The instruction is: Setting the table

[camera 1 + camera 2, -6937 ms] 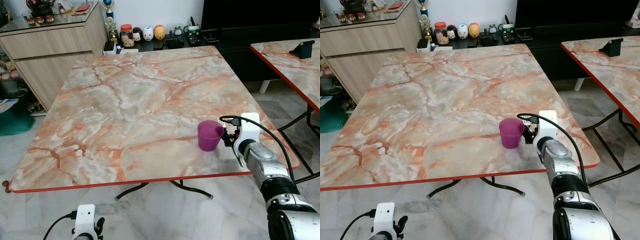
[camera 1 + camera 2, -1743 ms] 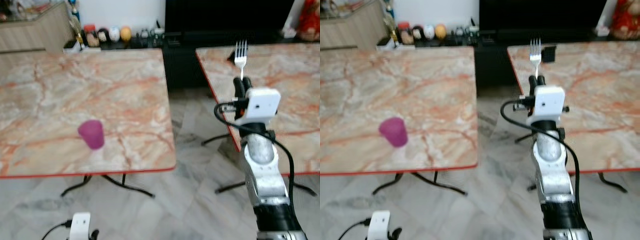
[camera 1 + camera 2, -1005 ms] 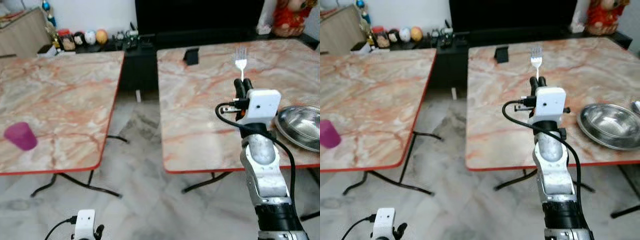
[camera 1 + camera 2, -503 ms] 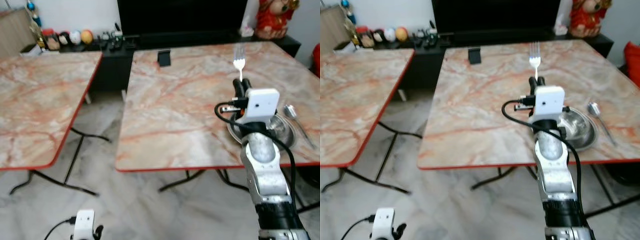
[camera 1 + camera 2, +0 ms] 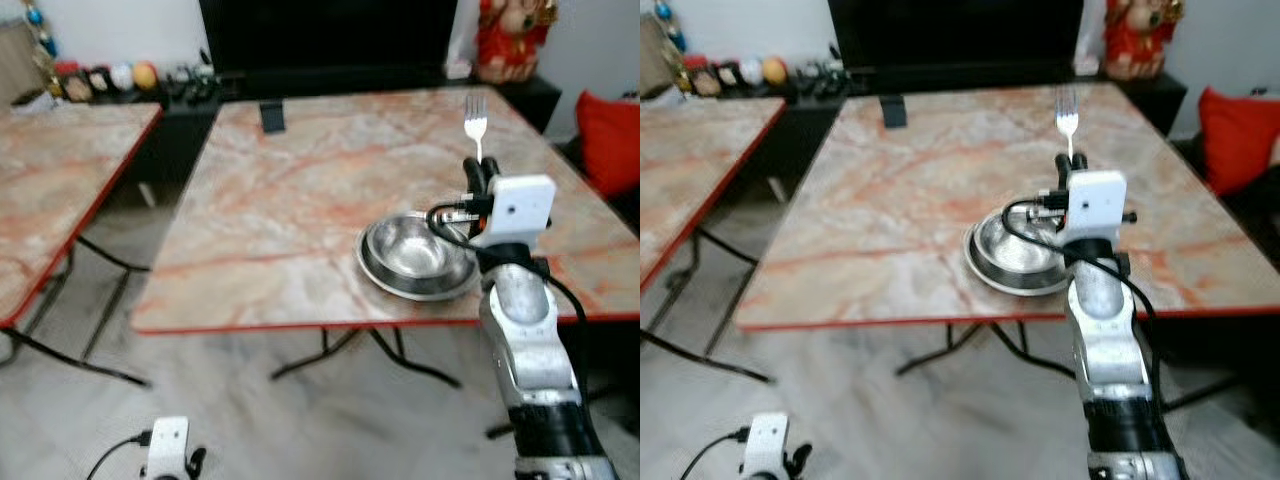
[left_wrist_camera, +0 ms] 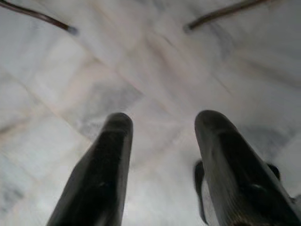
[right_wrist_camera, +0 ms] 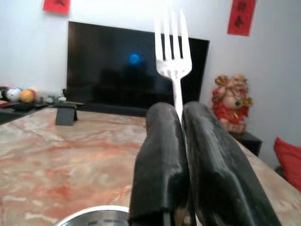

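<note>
Holding a fork point(image 5: 475, 130) upright, tines up: right gripper point(image 5: 478, 176), fingers pressed together on the handle, raised over the near right part of the table point(image 5: 290, 200).

- Fork: silver, four tines, handle clamped between the two black fingers point(image 7: 162, 165) in the right wrist view; tines stand well above the fingertips.
- Bowl point(image 5: 415, 255): shallow steel, on the table near its near edge, just left of the right arm and partly behind it.
- Table: pink-orange marble pattern, red edge, black folding legs.
- Stand point(image 5: 271, 116): small, dark, on the far left part of the table.
- Second table point(image 5: 50, 190): same pattern, at the left, apart from the first.
- Left gripper point(image 6: 162, 160): hangs low at the robot's left, fingers spread wide, nothing between them, pale marble floor point(image 6: 155, 61) beneath.
- Background, far: black TV point(image 5: 955, 30), red figurine point(image 5: 505, 40) at the far right, red cushion point(image 5: 608, 140) at the right, small ornaments point(image 5: 110, 78) on a low shelf at the far left.
</note>
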Available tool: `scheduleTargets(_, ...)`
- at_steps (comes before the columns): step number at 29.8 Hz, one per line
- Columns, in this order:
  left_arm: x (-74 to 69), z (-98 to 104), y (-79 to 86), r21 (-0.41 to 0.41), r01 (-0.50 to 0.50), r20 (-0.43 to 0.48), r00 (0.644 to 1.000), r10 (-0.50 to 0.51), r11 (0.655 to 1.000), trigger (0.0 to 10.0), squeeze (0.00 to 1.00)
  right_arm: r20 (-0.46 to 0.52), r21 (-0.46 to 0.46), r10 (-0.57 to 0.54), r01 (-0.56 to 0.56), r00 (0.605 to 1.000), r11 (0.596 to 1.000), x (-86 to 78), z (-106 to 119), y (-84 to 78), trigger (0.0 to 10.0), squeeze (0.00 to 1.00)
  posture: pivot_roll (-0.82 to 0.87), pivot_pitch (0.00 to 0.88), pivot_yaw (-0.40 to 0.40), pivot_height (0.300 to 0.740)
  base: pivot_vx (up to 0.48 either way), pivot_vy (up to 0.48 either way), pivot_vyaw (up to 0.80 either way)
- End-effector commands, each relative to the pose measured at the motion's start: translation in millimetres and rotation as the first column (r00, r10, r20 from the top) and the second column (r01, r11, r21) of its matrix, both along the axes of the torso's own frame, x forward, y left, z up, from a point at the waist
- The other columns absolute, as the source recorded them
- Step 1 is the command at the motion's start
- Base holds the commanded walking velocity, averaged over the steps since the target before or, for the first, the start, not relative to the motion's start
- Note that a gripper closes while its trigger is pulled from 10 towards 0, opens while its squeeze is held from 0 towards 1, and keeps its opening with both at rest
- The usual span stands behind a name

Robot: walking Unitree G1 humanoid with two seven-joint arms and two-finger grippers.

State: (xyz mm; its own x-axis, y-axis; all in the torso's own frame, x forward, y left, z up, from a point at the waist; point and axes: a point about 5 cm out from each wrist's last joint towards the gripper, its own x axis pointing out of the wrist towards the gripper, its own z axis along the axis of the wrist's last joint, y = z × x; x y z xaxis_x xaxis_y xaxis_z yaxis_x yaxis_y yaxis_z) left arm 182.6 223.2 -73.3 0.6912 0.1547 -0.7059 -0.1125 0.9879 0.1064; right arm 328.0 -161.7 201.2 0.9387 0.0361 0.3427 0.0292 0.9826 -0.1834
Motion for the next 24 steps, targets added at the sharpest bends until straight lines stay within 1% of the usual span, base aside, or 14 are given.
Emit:
scheduleTargets(1, 1.4, 1.2, 3.5, 0.006, -0.013, 0.001, 1.000, 0.013, 1.000, 10.0, 0.00, 0.025, 0.003, -0.006, 0.006, 1.000, 1.000, 0.3, 8.2, -3.0, 10.0, 0.00, -0.10, 0.000, 0.065, 0.714, 0.000, -0.416, 0.00)
scheduleTargets(3, 1.4, 1.3, 3.7, 0.007, -0.013, 0.001, 1.000, 0.013, 1.000, 10.0, 0.00, 0.025, 0.003, -0.006, 0.006, 1.000, 1.000, 0.3, 8.0, -2.9, 10.0, 0.00, -0.10, 0.000, 0.067, 0.714, 0.000, -0.289, 0.00)
scheduleTargets(12, 1.7, 2.6, 6.2, -0.001, -0.034, 0.020, 0.999, 0.034, 0.999, 10.0, 0.00, 0.019, 0.004, -0.003, 0.003, 1.000, 1.000, 1.0, 6.9, -2.6, 10.0, 0.00, -0.09, 0.000, 0.067, 0.714, 0.000, 0.000, 0.00)
scheduleTargets(24, 5.6, 4.6, 4.8, -0.015, -0.029, 0.038, 0.999, 0.029, 0.999, 10.0, 0.00, 0.020, 0.003, -0.009, 0.009, 1.000, 1.000, 2.1, 7.8, -5.0, 10.0, 0.00, -0.09, 0.000, 0.069, 0.714, 0.000, 0.000, 0.00)
